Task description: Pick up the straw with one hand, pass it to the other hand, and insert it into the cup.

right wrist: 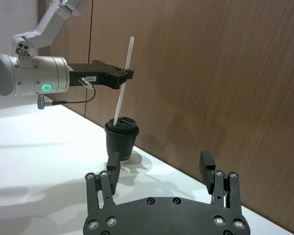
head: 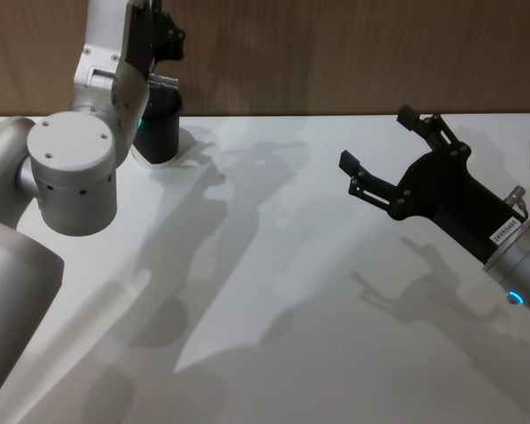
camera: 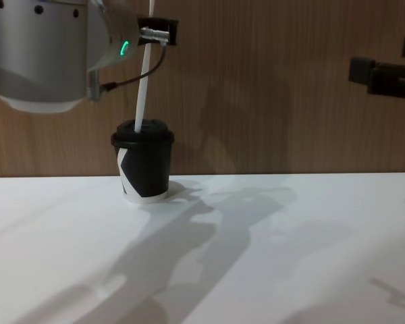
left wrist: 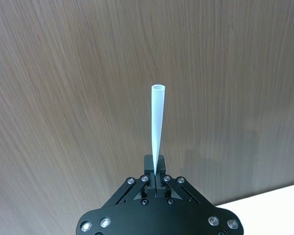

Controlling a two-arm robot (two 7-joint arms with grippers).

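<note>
Chest view | left gripper (right wrist: pixel 125 75) clamped on straw (camera: pixel 143 88), tilted, tip at cup (camera: pixel 144 169) lid | right gripper (head: pixel 377 139) spread apart, raised

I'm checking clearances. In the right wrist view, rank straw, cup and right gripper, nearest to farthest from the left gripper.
1. straw, held in the left gripper.
2. cup, just below, straw's lower end at its lid.
3. right gripper, open, far off on the robot's right.

wall (head: pixel 353 53): brown wood-grain panelling, rising straight from the counter's far edge in front of me | counter (head: pixel 274 221): plain matte white, meeting the wall in one clean line | light: soft and even, no glare on the counter | shadows (head: pixel 212 291): several grey ones overlapping across the counter, reaching toward the wall
</note>
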